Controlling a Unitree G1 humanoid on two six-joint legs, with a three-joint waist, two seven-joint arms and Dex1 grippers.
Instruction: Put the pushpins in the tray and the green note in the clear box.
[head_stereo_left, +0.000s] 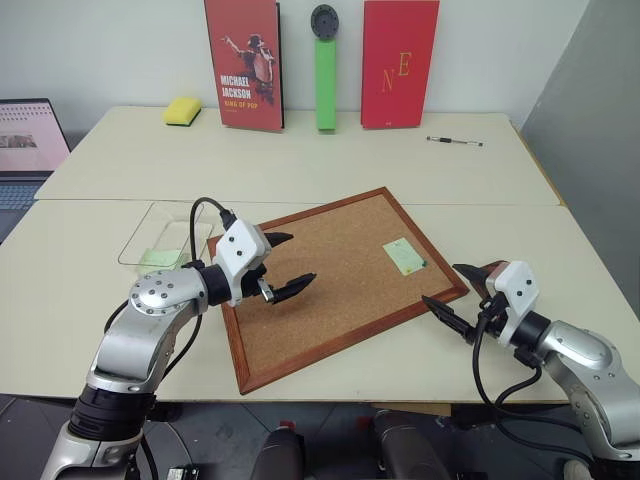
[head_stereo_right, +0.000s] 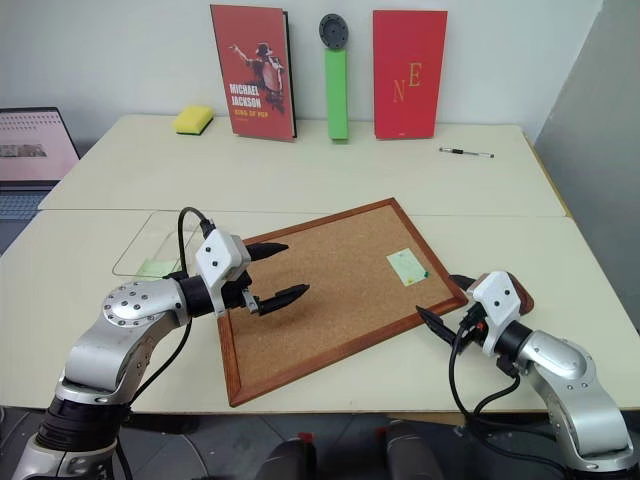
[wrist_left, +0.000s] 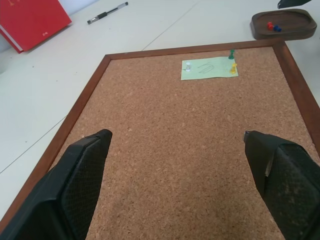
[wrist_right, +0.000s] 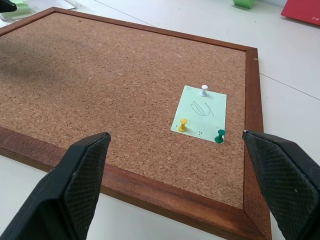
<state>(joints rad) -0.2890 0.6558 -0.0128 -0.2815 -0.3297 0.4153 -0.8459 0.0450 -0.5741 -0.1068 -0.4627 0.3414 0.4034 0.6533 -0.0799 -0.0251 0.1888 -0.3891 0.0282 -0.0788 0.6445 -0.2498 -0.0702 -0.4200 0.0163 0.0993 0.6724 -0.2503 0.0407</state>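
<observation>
A pale green note (wrist_right: 199, 115) lies on the cork board's right part, held down by three pushpins: white (wrist_right: 204, 90), yellow (wrist_right: 183, 124) and green (wrist_right: 220, 135). The dark brown tray (wrist_left: 285, 31) sits just off the board's right corner, with a red pin (wrist_left: 269, 25) and a blue one in it. On the table to the left of the board is the clear box (head_stereo_left: 150, 225), with a pale green slip (head_stereo_left: 158, 258) inside. My left gripper (head_stereo_left: 298, 260) hovers open over the board's left part. My right gripper (head_stereo_left: 445, 283) is open beside the board's right corner, in front of the tray.
The wood-framed cork board (head_stereo_left: 330, 290) lies at an angle mid-table. Along the back wall stand two red books (head_stereo_left: 244, 62), a green upright bar (head_stereo_left: 325, 82) and a yellow sponge (head_stereo_left: 182, 110). A pen (head_stereo_left: 455, 141) lies at the back right, a laptop (head_stereo_left: 25, 140) far left.
</observation>
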